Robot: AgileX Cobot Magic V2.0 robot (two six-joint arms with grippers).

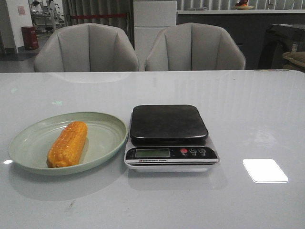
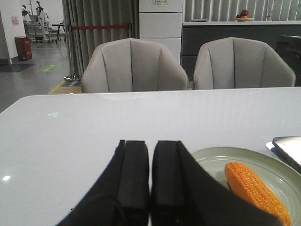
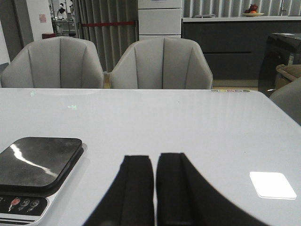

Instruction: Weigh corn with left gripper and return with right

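Nearest, the left gripper (image 2: 150, 188) has its 2 black fingers slightly apart with nothing between them, high over the table (image 1: 248, 119) just left of the plate (image 1: 28, 143). The right gripper (image 3: 154, 193) is likewise slightly open and empty, to the right of the scale (image 1: 169, 125).

The corn (image 1: 67, 143) lies on the pale green plate at the near left. It is 1 orange-yellow cob with bumpy kernel rows and blunt ends, angled so its near end points left and its far end right. It sits near the plate's middle, inside the raised rim.

The plate's right edge comes just beside the scale, whose dark platform is bare. A bright patch of reflected light (image 1: 265, 170) lies on the table right of the scale. Beyond the table's far edge stand 2 grey chairs (image 1: 86, 47).
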